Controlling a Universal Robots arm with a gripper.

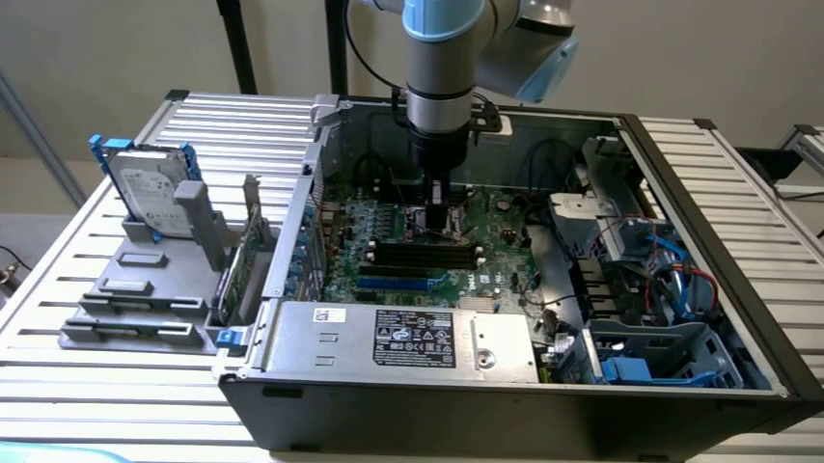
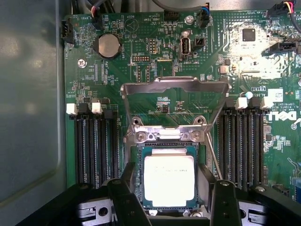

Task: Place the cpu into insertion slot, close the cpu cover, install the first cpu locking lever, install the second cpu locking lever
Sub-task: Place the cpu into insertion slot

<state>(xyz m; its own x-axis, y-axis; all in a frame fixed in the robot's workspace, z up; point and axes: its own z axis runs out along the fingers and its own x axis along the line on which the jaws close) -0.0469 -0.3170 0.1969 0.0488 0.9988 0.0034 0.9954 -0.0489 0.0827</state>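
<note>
Black memory slots flank the seated cpu, cpu cover raised open.

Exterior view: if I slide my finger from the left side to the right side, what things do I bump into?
Hard drive → green motherboard → blue drive cage.

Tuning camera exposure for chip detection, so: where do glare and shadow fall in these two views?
Wrist view: glare washes the cpu top nearly white, a blown-out patch burns the green board, and the grey panel beside it is dim. Exterior view: the case interior is much darker than the bright ribbed table.
</note>
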